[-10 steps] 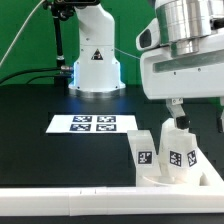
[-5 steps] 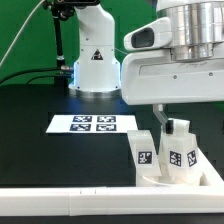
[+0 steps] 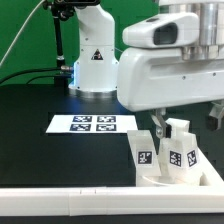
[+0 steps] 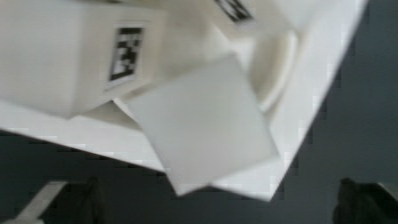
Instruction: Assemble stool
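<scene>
At the front right of the exterior view the white stool parts stand together. Two blocky legs (image 3: 143, 150) (image 3: 181, 156) with black-and-white tags rise upright from the seat disc (image 3: 160, 181). My gripper (image 3: 168, 126) hangs just above the tops of these legs, its jaws open and empty. In the wrist view, a tagged leg (image 4: 111, 55) and a flat white face (image 4: 205, 125) fill the picture. The dark fingertips (image 4: 64, 205) stand wide apart at the edge, with my gripper (image 4: 214, 207) holding nothing.
The marker board (image 3: 93, 123) lies flat on the black table at mid-left. A long white border rail (image 3: 70, 205) runs along the front edge. The arm's white base (image 3: 95, 60) stands at the back, with cables to its left.
The arm's hand has shifted toward the exterior view's left, over the legs. The jaws stayed open, and the stool parts have not moved.
</scene>
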`<action>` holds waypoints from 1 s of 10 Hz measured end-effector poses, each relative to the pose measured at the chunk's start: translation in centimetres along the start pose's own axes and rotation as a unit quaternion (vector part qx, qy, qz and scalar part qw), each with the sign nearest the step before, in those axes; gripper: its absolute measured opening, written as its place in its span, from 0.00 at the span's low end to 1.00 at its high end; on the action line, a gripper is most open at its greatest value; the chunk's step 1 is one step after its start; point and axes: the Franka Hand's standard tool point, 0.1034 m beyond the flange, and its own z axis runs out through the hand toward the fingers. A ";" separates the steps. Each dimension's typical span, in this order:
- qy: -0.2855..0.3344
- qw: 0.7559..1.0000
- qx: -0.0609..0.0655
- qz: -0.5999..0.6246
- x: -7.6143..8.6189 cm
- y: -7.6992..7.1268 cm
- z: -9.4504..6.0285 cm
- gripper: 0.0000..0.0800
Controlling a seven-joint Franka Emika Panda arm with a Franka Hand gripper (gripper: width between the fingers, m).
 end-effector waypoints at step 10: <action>-0.056 0.998 -0.020 -0.008 -0.7 -1.4 3.0 0.71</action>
